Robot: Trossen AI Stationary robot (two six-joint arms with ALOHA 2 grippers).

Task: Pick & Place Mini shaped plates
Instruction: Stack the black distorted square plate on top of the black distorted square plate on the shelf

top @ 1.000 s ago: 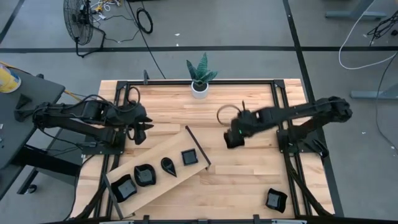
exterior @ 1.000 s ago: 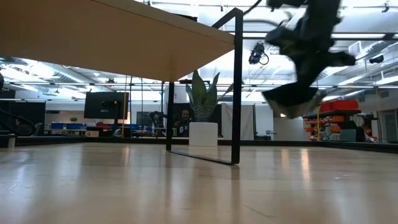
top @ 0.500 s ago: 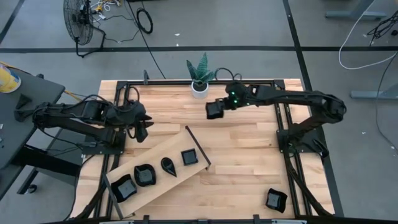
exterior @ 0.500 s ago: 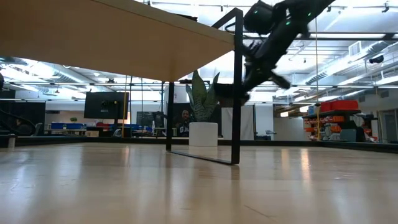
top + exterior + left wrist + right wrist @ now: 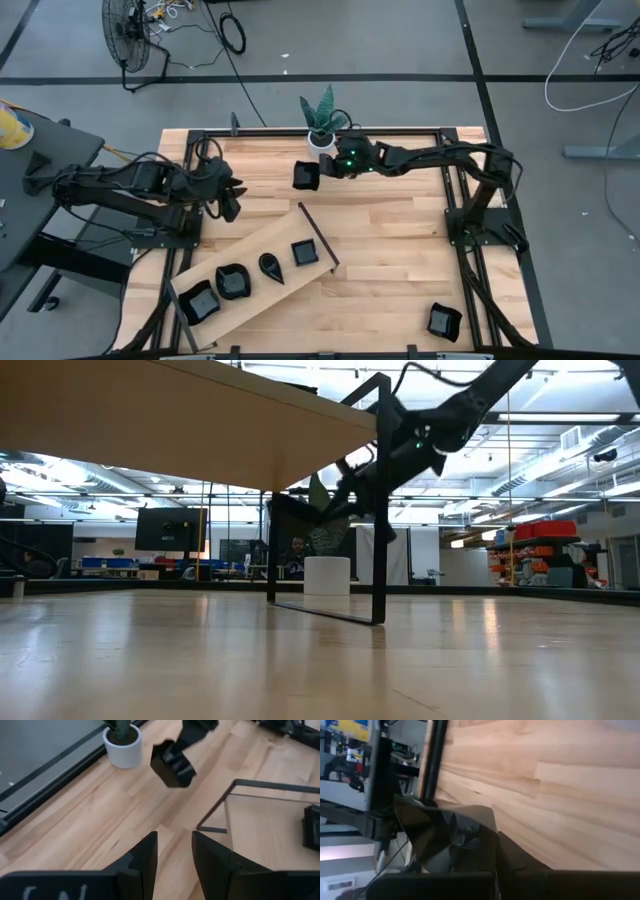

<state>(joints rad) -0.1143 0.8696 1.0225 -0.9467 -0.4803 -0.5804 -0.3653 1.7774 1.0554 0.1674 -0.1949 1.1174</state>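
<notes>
High view, right gripper [image 5: 318, 172]: jaws clamped on a square black plate [image 5: 306, 174], held in the air just in front of the white plant pot [image 5: 321, 143]; a second ago this gripper was over the middle of the surface [image 5: 400, 250], so the arm has swung across toward the left arm's side.
High view, left gripper [image 5: 232, 199]: waits near the left edge, well apart from the carried plate; it has barely moved.
High view, other plates: four black plates [image 5: 257, 273] sit in a row on the raised wooden board [image 5: 255, 248], below and to the left of the right jaws; one more plate [image 5: 444, 321] lies far off at the near right corner.
Low view: the carried plate [image 5: 300, 520] hangs tilted beside the board's black leg [image 5: 382, 500], clear of the surface.
Left wrist view: left jaws stand apart and empty; the carried plate [image 5: 172, 765] hangs ahead of them, beside the pot [image 5: 121, 742].
Right wrist view: the plate [image 5: 451, 837] fills the space at the jaws, firmly pinched.
Meaning: judging by the shift, the plate is in transit, probably toward the board or a handover; it has not yet been set down.
</notes>
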